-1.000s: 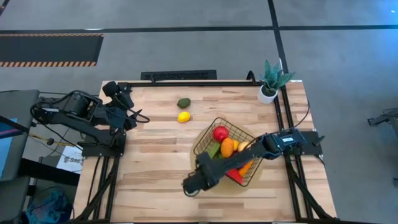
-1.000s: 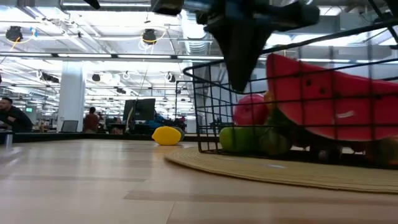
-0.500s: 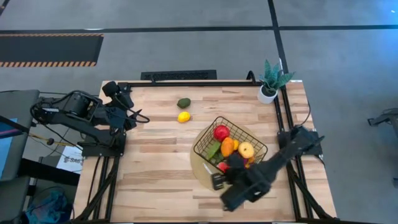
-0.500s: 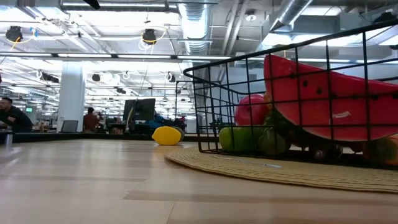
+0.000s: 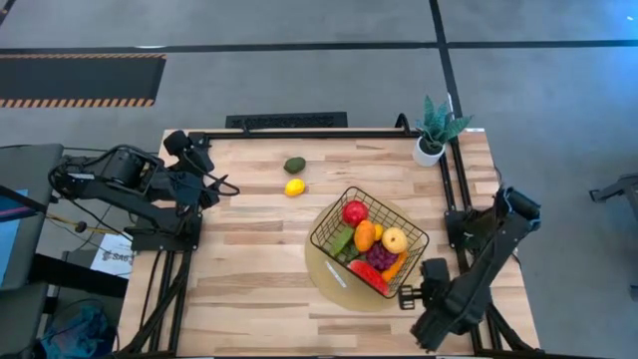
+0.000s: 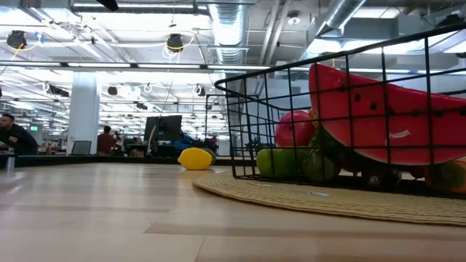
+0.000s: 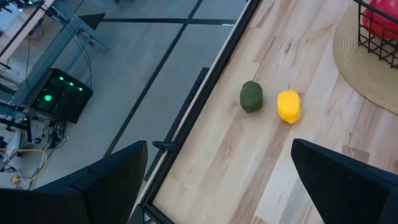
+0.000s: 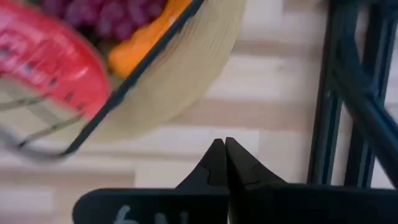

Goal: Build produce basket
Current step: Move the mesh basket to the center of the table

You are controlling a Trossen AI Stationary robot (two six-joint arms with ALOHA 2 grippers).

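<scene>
The black wire basket (image 5: 321,231) stands on a round tan mat (image 5: 324,281) right of the table's middle. It holds a red apple (image 5: 353,212), an orange (image 5: 365,235), purple grapes (image 5: 382,257), a watermelon slice (image 5: 367,276) and other produce. The low view shows the basket (image 6: 247,124) and the slice (image 6: 386,120) close up. A lemon (image 5: 294,186) and a dark green avocado (image 5: 294,165) lie on the table at the far middle. My left gripper (image 5: 221,186) is open and empty at the table's left, and its wrist view (image 7: 217,180) faces both fruits. My right gripper (image 5: 411,295) is shut and empty (image 8: 225,144) beside the basket's near right corner.
A small potted green plant (image 5: 434,130) stands at the far right corner. The table's dark frame rail (image 8: 348,93) runs close to my right gripper. Bare wood lies left of and near the basket. People sit in the room beyond the table (image 6: 11,135).
My right arm has swung from the near left of the basket along its near side toward the table's right edge, and now stands at the basket's near right corner. It has left the low view. The basket and produce have stayed put.
</scene>
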